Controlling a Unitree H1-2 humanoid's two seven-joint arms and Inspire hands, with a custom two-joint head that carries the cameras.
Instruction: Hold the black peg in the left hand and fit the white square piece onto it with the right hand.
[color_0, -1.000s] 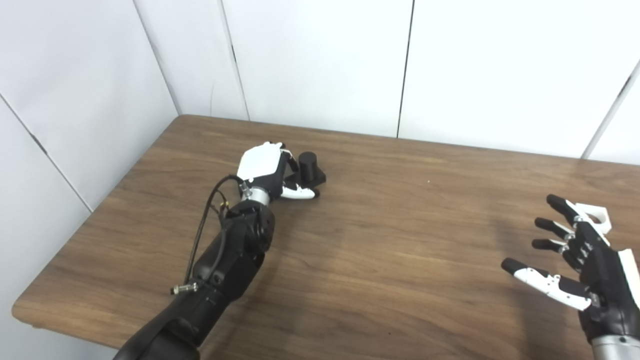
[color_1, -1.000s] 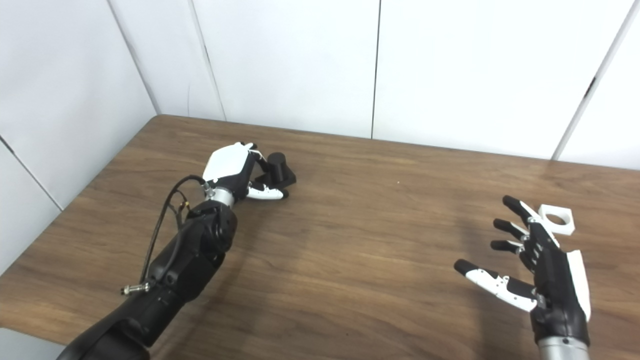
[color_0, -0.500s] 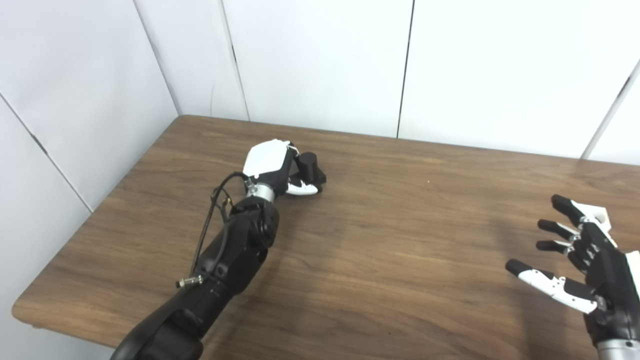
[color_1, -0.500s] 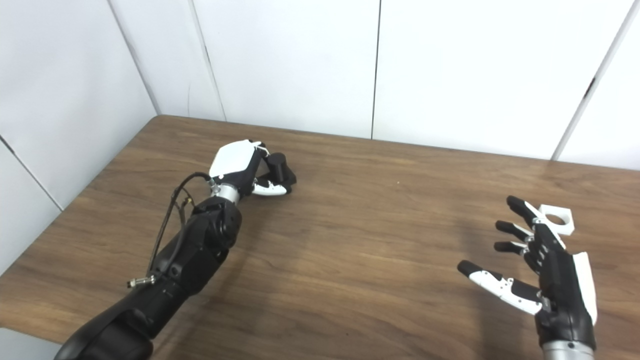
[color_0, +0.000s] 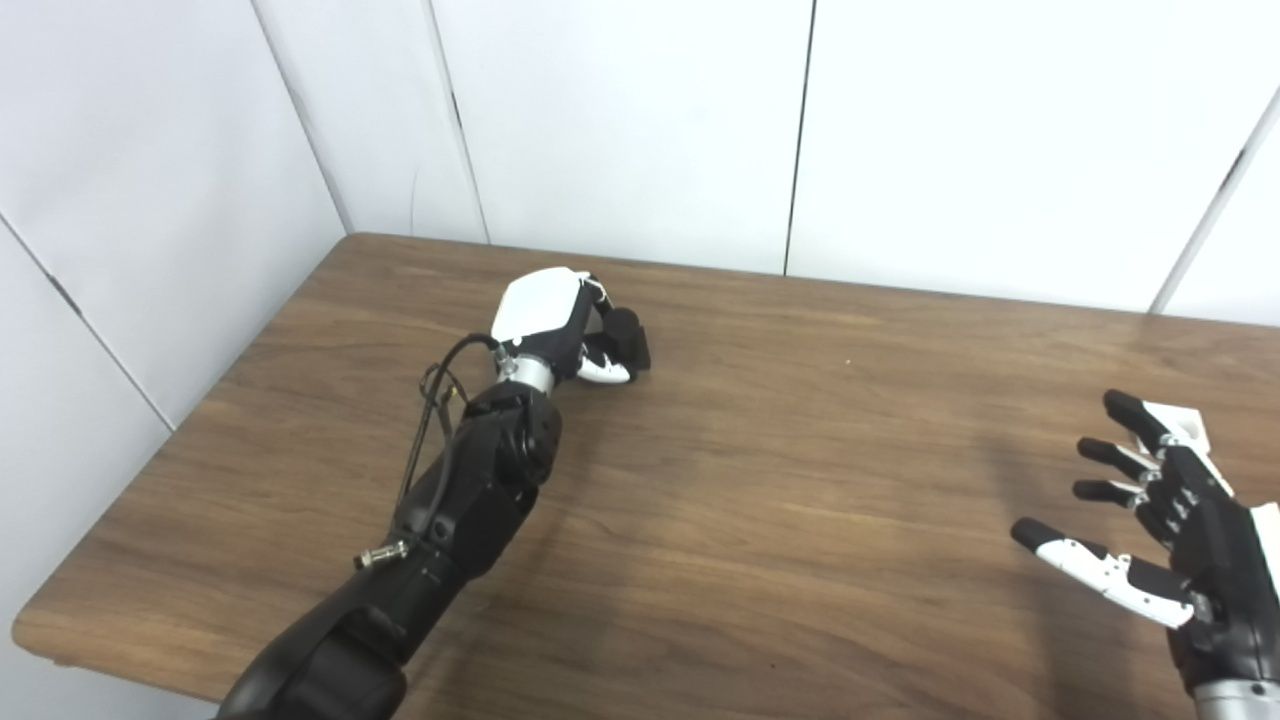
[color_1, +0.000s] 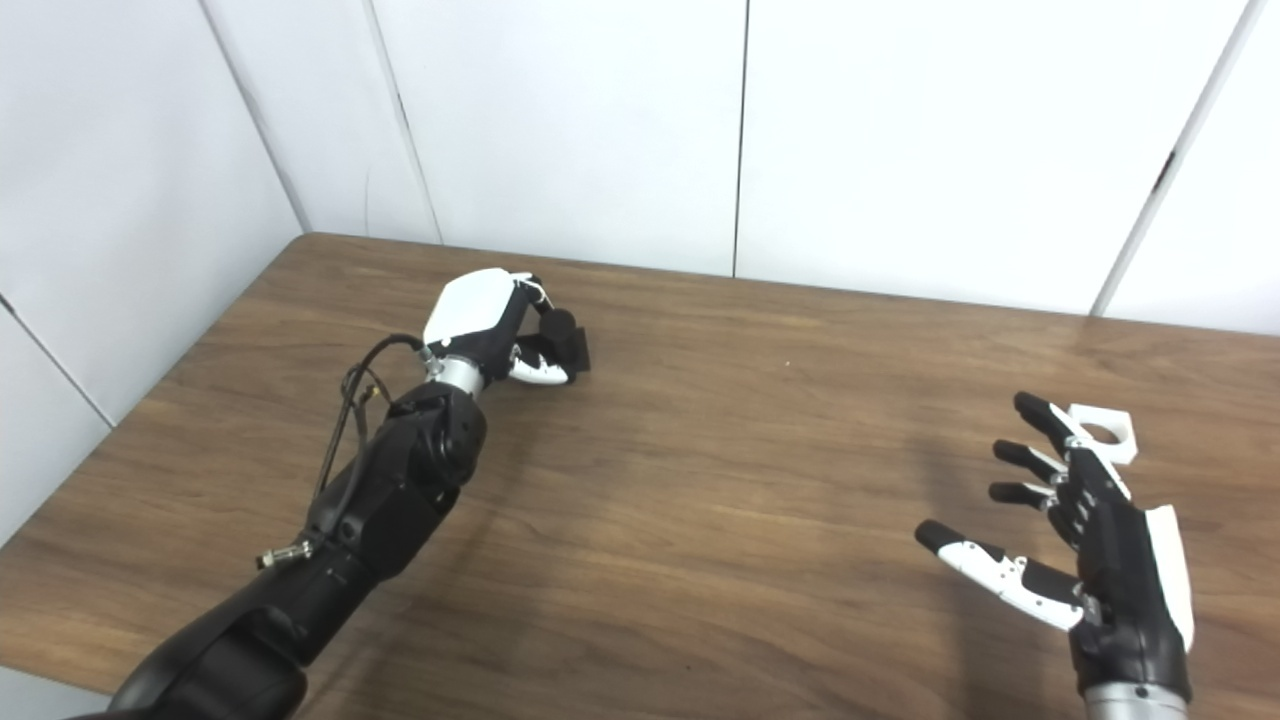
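Observation:
The black peg (color_0: 628, 338) sits on the wooden table (color_0: 780, 480) at the far left-centre. My left hand (color_0: 545, 315) reaches out over it, with fingers curled over its top and the thumb against its near side, so most of the peg is hidden. The peg's base still looks to rest on the table. The white square piece (color_1: 1100, 436), with a round hole in it, lies flat at the right. My right hand (color_1: 1090, 540) hovers just in front of it, open, with fingers spread and nothing in them. Its fingertips overlap the piece's near edge.
White wall panels (color_0: 640, 130) close off the table at the back and along the left. The table's front edge (color_0: 120, 655) runs across the lower left. A black cable (color_0: 430, 400) loops off my left forearm.
My left hand has moved forward and closed its fingers over the peg, which stood beside them a second ago. My right hand has barely moved. The camera has shifted slightly.

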